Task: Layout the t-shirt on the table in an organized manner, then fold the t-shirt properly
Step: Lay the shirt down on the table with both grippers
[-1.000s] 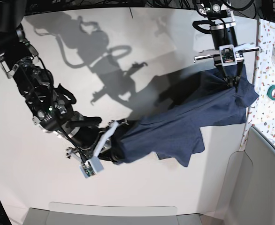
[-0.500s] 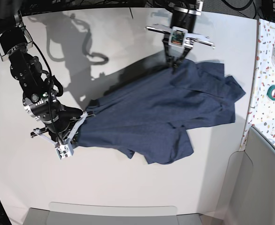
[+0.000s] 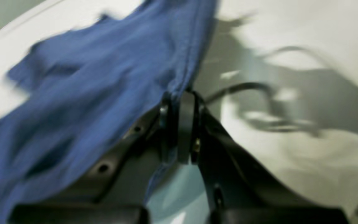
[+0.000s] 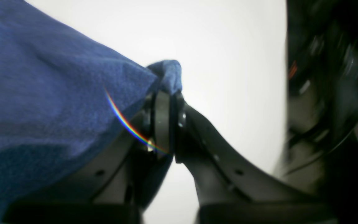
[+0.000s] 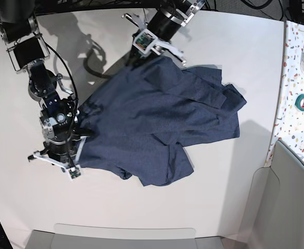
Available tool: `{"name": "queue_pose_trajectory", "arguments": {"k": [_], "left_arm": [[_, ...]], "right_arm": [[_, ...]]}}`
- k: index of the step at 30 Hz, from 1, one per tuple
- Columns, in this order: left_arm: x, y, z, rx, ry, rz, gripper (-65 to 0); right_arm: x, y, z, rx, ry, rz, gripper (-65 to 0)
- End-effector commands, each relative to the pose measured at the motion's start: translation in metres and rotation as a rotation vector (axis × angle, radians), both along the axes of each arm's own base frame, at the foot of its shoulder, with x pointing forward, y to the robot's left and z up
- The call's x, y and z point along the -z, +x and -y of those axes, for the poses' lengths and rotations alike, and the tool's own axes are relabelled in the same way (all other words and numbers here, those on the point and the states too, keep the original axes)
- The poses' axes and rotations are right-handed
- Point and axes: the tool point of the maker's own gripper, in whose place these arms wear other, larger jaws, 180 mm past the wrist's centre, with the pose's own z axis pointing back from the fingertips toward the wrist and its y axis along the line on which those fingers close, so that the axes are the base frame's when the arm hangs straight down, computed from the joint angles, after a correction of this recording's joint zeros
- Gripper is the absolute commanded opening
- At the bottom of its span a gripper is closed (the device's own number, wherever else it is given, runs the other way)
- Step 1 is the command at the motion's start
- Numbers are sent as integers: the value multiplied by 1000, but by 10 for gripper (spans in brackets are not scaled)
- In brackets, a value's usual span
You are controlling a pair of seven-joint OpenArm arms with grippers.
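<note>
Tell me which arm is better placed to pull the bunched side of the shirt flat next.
Probably the left. The left gripper pinches the t-shirt at its far edge, nearer the crumpled folds lying toward the terrazzo strip. The right gripper is shut on the opposite, smoother end.

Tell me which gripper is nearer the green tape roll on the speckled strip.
Left. The left gripper holds the t-shirt at the table's far side, toward the green tape roll; the right gripper is farther across the table.
</note>
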Motion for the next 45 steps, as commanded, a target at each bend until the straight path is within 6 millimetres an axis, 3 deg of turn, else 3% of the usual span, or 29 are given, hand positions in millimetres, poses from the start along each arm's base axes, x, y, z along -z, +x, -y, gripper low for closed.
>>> {"name": "queue_pose_trajectory", "arguments": {"k": [1, 5, 10, 12, 17, 22, 27, 30, 34, 40, 45], "left_arm": [[-16, -4, 13, 19, -64, 10, -650], [-14, -2, 15, 46, -65, -6, -650], [-10, 4, 20, 91, -50, 6, -650], [-6, 8, 28, 163, -18, 31, -650], [3, -5, 58, 368, 19, 37, -650], [13, -23, 78, 563, 58, 35, -650], [16, -37, 84, 717, 94, 45, -650], [7, -37, 99, 765, 81, 66, -650], [12, -36, 123, 826, 88, 56, -650], [38, -18, 144, 818, 129, 0, -650], [49, -17, 151, 818, 146, -30, -650]], "right_arm": [[-22, 12, 6, -4, -56, 59, -627], [-17, 19, -5, -65, -204, 29, -627], [-8, 30, -37, -189, -289, 61, -627], [0, 36, -53, -208, -287, 59, -627], [5, 47, -83, -271, -272, 86, -627], [-14, 57, -107, -308, -239, 152, -627], [-35, 67, -110, -259, -145, 204, -627], [-42, 71, -102, -232, -98, 234, -627], [-47, 73, -101, -235, -79, 261, -627], [-24, 64, -99, -235, -81, 214, -627], [0, 52, -87, -225, -98, 161, -622]]}}
